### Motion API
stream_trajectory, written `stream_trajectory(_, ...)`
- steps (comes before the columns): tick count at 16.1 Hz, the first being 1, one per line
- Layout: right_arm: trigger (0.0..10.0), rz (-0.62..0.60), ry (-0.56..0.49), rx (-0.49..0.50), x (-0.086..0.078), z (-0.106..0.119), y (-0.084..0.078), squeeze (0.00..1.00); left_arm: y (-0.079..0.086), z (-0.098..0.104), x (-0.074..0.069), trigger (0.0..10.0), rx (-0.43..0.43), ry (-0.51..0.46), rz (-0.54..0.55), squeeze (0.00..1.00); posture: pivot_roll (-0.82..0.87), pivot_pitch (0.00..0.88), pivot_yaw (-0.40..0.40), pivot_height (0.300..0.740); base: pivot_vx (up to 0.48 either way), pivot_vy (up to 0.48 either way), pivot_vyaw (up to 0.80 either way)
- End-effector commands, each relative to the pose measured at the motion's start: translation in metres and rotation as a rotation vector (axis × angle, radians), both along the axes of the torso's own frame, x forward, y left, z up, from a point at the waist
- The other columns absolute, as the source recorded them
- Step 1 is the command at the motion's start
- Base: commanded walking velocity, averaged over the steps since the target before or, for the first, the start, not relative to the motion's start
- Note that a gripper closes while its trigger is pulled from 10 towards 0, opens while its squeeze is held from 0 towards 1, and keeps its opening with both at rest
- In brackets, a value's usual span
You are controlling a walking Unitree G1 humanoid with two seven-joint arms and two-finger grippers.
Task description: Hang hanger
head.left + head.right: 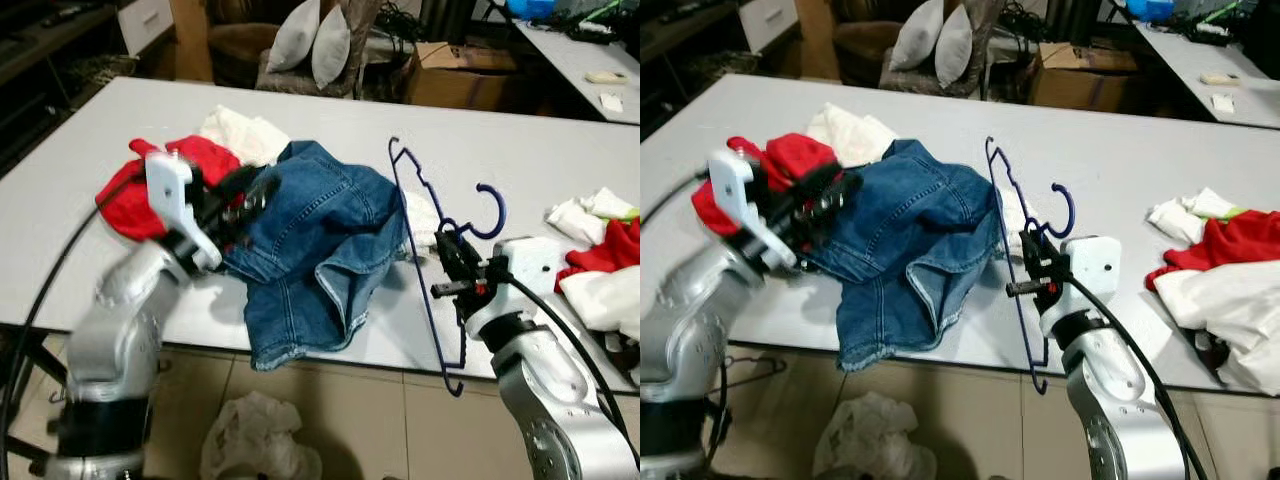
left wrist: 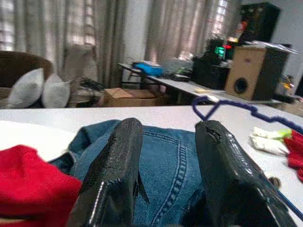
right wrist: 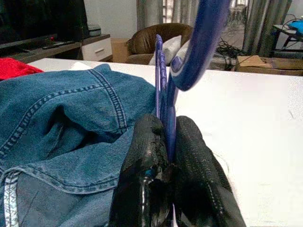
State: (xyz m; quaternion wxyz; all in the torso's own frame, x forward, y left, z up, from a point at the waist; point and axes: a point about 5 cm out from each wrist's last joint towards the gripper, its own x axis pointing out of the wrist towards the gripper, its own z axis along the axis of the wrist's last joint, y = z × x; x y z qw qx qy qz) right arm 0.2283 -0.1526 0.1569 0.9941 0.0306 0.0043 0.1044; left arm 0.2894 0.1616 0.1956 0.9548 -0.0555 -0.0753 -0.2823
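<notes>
Because the blue hanger (image 1: 425,250) is thin wire or plastic, it will likely feel light and stiff but springy, and slick in a narrow pinch; in the left eye view it stands nearly upright at the table's (image 1: 500,150) front edge, its hook curling above the right gripper (image 1: 455,262), which pinches it near the neck. That neck, where hook meets shoulders, looks like the best hold, since the long lower bar would swing. The denim shorts (image 1: 320,240) lie just beside it, soft and floppy, heavier than the hanger.

In the right eye view the left gripper (image 1: 830,200) hovers over the shorts' edge beside a red garment (image 1: 790,160), fingers apart.

The left wrist view confirms that spread: denim shows between the two black fingers (image 2: 113,175), nothing gripped.

The right wrist view gives what the head views cannot: both fingers (image 3: 147,156) pressed tight on the hanger's doubled stem.
</notes>
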Motion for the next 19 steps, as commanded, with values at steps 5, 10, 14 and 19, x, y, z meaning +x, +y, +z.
stream_trajectory(5, 10.0, -0.197, 0.123, -0.172, 0.021, -0.007, -0.048, 0.0, -0.01, -0.009, -0.014, 10.0, 0.079, 0.011, 0.011, 0.0, -0.01, 0.0, -0.027, 0.74, 0.0, -0.118, 0.0)
stream_trajectory(10, 10.0, -0.096, 0.307, -0.217, 0.057, -0.035, -0.049, 0.0, 0.006, -0.008, -0.014, 10.0, 0.191, -0.007, -0.012, 0.0, 0.0, 0.0, -0.02, 0.74, 0.0, 0.0, 0.0)
stream_trajectory(14, 10.0, 0.085, 0.288, -0.057, 0.079, -0.03, 0.0, 0.0, 0.017, 0.001, -0.011, 10.0, 0.23, -0.036, 0.009, 0.0, 0.02, 0.0, -0.021, 0.74, 0.0, 0.0, 0.0)
stream_trajectory(19, 10.0, 0.231, 0.292, 0.197, 0.084, -0.022, 0.066, 0.0, 0.027, 0.009, -0.008, 10.0, 0.228, -0.06, 0.05, 0.0, 0.04, 0.0, -0.027, 0.74, 0.0, 0.0, 0.0)
